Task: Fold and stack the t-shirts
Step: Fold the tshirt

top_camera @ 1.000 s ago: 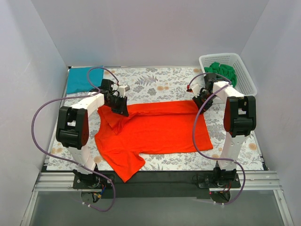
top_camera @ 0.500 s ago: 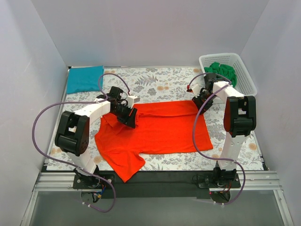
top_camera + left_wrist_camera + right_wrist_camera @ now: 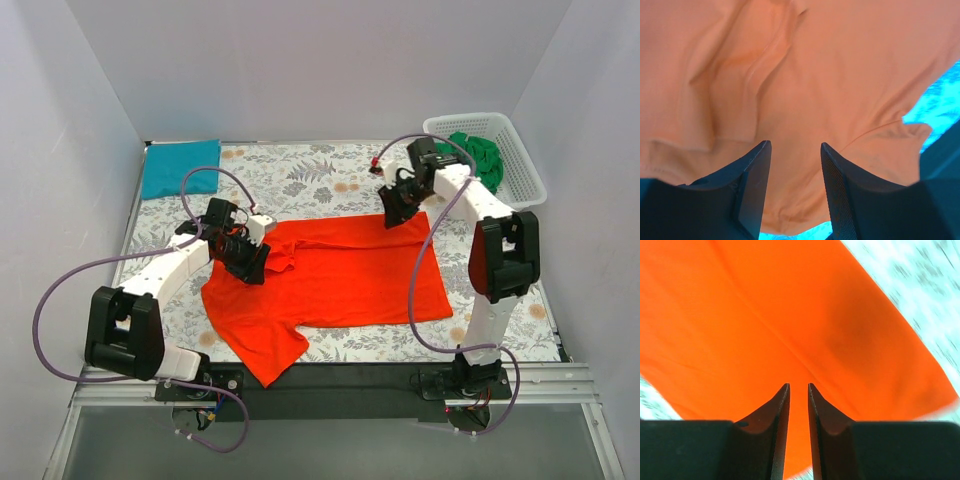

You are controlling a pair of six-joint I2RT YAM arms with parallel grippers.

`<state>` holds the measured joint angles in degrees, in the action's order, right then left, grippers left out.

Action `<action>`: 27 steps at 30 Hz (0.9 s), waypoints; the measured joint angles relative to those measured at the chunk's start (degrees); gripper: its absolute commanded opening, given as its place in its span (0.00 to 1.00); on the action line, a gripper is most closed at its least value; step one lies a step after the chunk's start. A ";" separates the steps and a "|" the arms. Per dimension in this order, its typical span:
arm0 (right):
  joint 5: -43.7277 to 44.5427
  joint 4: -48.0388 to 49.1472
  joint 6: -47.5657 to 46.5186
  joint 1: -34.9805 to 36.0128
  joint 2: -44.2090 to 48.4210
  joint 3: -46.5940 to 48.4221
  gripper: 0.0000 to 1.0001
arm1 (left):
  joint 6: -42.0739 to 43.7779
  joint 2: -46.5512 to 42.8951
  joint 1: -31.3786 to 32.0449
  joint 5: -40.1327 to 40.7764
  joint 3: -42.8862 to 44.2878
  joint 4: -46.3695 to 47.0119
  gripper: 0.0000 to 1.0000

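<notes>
The right hand (image 3: pixel 393 212) has slid left along the far edge of the bright orange-red fabric t-shirt (image 3: pixel 340 275) spread flat mid-counter (image 3: pixel 330 175), fingers narrowly apart, while the left hand (image 3: pixel 251 266) hangs parted over its left end.

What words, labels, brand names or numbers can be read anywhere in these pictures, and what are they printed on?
None can be read.
The orange t-shirt, teal t-shirt and green t-shirt are plain.
The white basket and flowered cloth carry no writing.
The left arm and right arm show no legible marks.
</notes>
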<state>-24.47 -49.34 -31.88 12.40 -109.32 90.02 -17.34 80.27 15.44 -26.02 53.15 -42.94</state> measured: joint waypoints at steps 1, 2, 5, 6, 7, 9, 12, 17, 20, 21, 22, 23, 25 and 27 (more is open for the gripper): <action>-1.18 0.52 1.62 1.81 0.00 0.55 0.28 | 0.11 -0.13 -0.72 0.94 -0.87 0.00 0.43; -2.32 1.31 3.30 3.89 -0.02 0.83 0.28 | 0.22 -0.07 -1.25 1.77 -1.44 0.09 0.43; -4.85 3.34 8.48 9.94 -0.59 1.70 0.28 | 0.20 0.26 -2.43 3.82 -2.56 0.85 0.41; -5.70 4.07 10.36 11.96 -1.25 2.38 0.28 | 0.13 0.44 -2.60 4.48 -2.86 1.38 0.41; -6.40 4.87 12.11 13.79 -2.12 3.15 0.29 | 0.00 0.72 -2.62 5.11 -3.06 1.70 0.41; -7.67 6.47 15.21 16.72 -4.42 4.66 0.29 | -0.07 1.33 -2.62 6.25 -3.52 2.82 0.41; -8.96 9.31 20.02 19.63 -8.31 5.92 0.31 | -0.13 2.27 -2.62 7.45 -3.82 4.04 0.41; -9.16 12.83 26.62 22.16 -13.16 5.92 0.35 | 0.00 4.07 -2.62 8.61 -3.85 6.38 0.40; -9.11 14.45 29.64 23.63 -14.40 5.90 0.38 | 0.22 5.64 -2.62 9.07 -3.85 7.48 0.36; -9.09 14.93 30.36 24.00 -14.45 5.90 0.38 | 0.33 6.10 -2.62 9.16 -3.85 7.63 0.36; -9.11 15.50 31.12 24.50 -14.51 5.90 0.39 | 0.48 6.47 -2.62 9.20 -3.85 7.69 0.35; -9.14 16.06 31.78 25.00 -14.53 5.90 0.39 | 0.61 6.67 -2.60 9.29 -3.91 7.85 0.35; -9.14 16.96 33.20 25.97 -14.91 6.16 0.40 | 0.85 6.67 -2.60 9.57 -4.09 8.00 0.34; -9.22 17.88 34.38 26.80 -15.65 6.60 0.41 | 1.14 6.67 -2.60 9.90 -4.35 8.52 0.33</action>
<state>-33.69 -31.46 2.50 39.20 -124.97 96.62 -16.21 86.94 12.84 -16.12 48.80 -34.41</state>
